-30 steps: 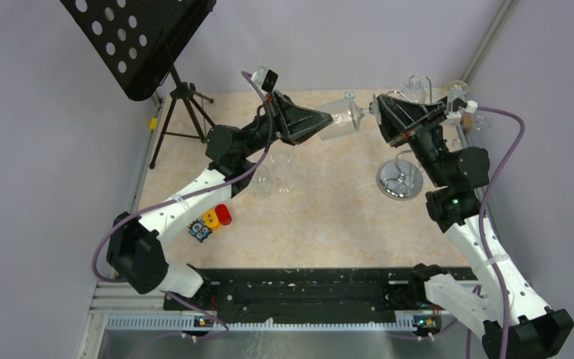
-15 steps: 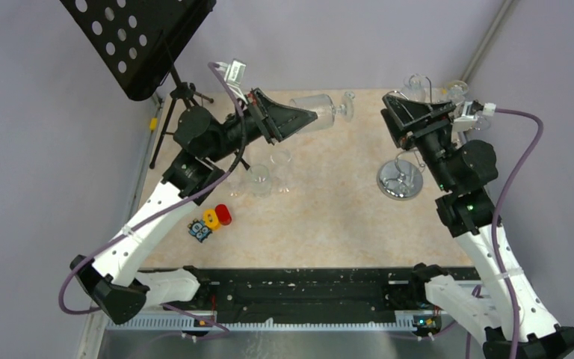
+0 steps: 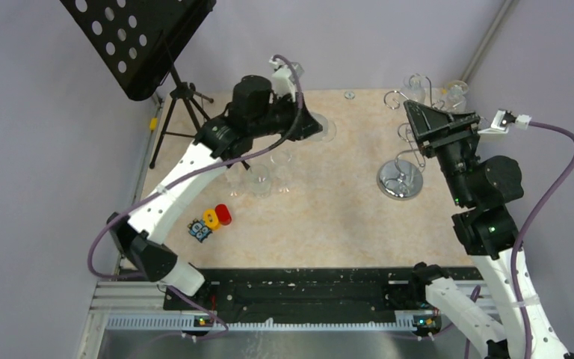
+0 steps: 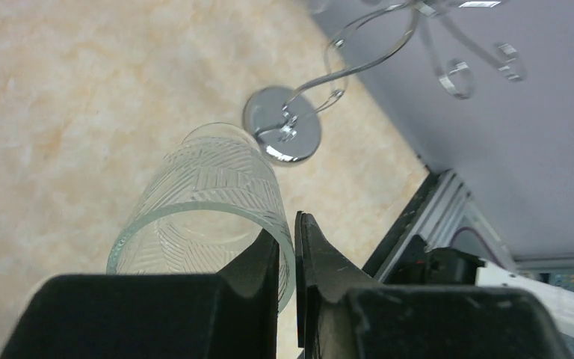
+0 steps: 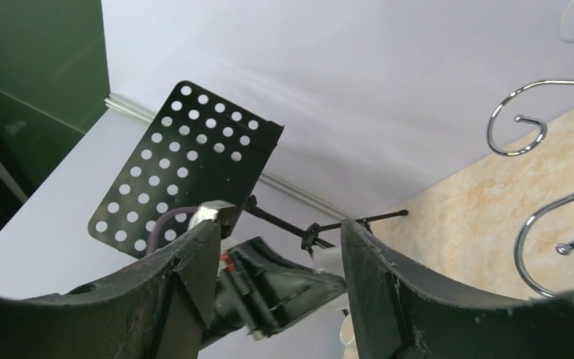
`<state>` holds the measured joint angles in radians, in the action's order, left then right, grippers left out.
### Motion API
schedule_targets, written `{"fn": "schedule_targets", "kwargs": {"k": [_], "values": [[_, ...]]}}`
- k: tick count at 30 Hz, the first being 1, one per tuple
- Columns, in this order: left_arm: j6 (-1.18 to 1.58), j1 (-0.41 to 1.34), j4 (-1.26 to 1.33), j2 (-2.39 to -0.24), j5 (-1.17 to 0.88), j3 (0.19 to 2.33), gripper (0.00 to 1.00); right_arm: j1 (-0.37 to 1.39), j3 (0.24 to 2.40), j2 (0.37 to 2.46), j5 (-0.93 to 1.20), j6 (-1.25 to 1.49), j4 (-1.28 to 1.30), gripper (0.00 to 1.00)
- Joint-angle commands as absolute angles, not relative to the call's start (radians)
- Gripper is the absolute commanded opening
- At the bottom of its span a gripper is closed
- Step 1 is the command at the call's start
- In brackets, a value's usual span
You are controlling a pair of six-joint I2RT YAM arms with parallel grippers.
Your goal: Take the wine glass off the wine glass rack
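The wine glass (image 3: 324, 128) is clear with an etched bowl. My left gripper (image 3: 310, 124) is shut on its rim, one finger inside the bowl and one outside, as the left wrist view shows: glass (image 4: 209, 198), gripper (image 4: 288, 250). It is held above the table's back middle, well left of the chrome wine glass rack (image 3: 400, 179). The rack's mirrored base (image 4: 282, 133) and curled arms show beyond the glass. My right gripper (image 3: 412, 120) is open and empty beside the rack's looped arms (image 5: 519, 123); its open fingers (image 5: 280, 254) frame my left arm.
More glasses hang on the rack's far arms (image 3: 417, 86). Three clear glasses (image 3: 258, 179) stand on the table left of centre. Small coloured blocks (image 3: 211, 219) lie near the left front. A black music stand (image 3: 138, 37) on a tripod stands at the back left.
My right gripper let go of the glass's stem end and drew back right toward the rack. My left gripper carried the glass left and turned its wrist over.
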<state>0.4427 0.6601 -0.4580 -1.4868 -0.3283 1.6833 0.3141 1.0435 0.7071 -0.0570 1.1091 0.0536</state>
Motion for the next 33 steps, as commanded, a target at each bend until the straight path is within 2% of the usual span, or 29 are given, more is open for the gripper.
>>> {"fn": "schedule_targets", "kwargs": {"k": [1,4,11,17,33], "values": [[0.312,0.703,-0.611,-1.594,-0.21,1.819,0.0,0.32,1.084,0.671,-0.113,1.055,0.096,0.6],[0.284,0.73,-0.645,-1.65,-0.13,1.832,0.0,0.319,1.083,0.66,-0.124,1.05,0.115,0.6],[0.252,0.777,-0.741,-1.813,-0.115,1.897,0.0,0.319,1.097,0.667,-0.148,1.04,0.169,0.58],[0.21,0.795,-0.825,-1.984,-0.025,1.963,0.0,0.32,1.097,0.665,-0.16,1.032,0.194,0.58],[0.203,0.797,-0.797,-2.062,-0.009,1.883,0.02,0.32,1.095,0.653,-0.178,1.037,0.21,0.57]]}}
